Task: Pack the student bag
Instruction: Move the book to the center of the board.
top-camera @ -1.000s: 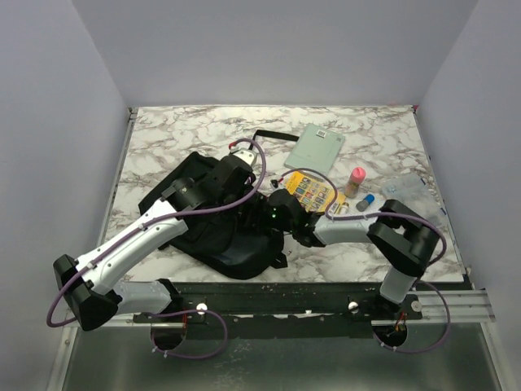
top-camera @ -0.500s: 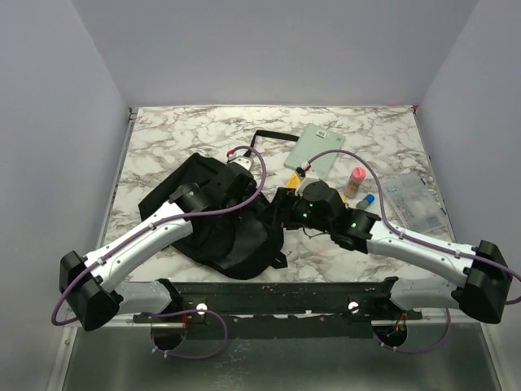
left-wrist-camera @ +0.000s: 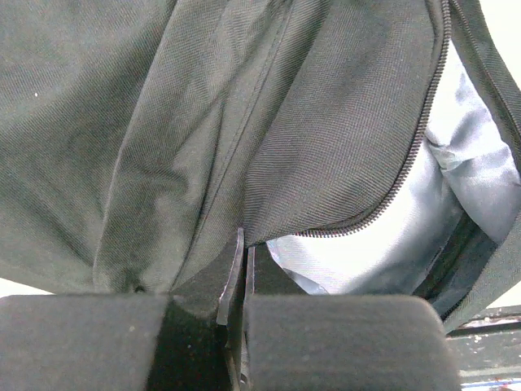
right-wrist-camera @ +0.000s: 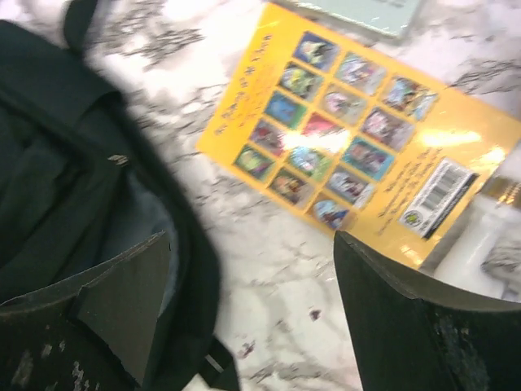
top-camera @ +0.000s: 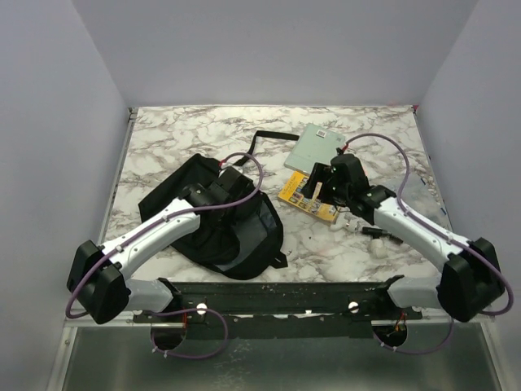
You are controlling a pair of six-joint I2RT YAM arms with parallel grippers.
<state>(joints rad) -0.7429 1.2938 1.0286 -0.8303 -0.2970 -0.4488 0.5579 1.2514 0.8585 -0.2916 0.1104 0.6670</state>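
Note:
The student bag (top-camera: 207,224) is a large black backpack lying at the table's left-centre, its zipper open on pale grey lining (left-wrist-camera: 456,179). My left gripper (top-camera: 232,183) is shut on a fold of the bag's black fabric (left-wrist-camera: 195,163) beside the zipper, with the jaws (left-wrist-camera: 244,248) pressed together on it. My right gripper (top-camera: 313,186) is open and empty and hovers over the marble between the bag's edge (right-wrist-camera: 73,163) and a yellow picture book (right-wrist-camera: 358,155). The yellow book (top-camera: 303,199) lies flat just right of the bag.
A pale green book (top-camera: 316,147) lies beyond the yellow one, and its edge shows in the right wrist view (right-wrist-camera: 366,8). A black strap loop (top-camera: 269,134) lies at the back. Small white items (top-camera: 378,240) lie under the right arm. A clear case (top-camera: 417,189) sits far right.
My right arm has swung away from the bag's mouth, back and to the right, and now hovers open over the yellow book. My left gripper has stayed shut on the bag fabric.

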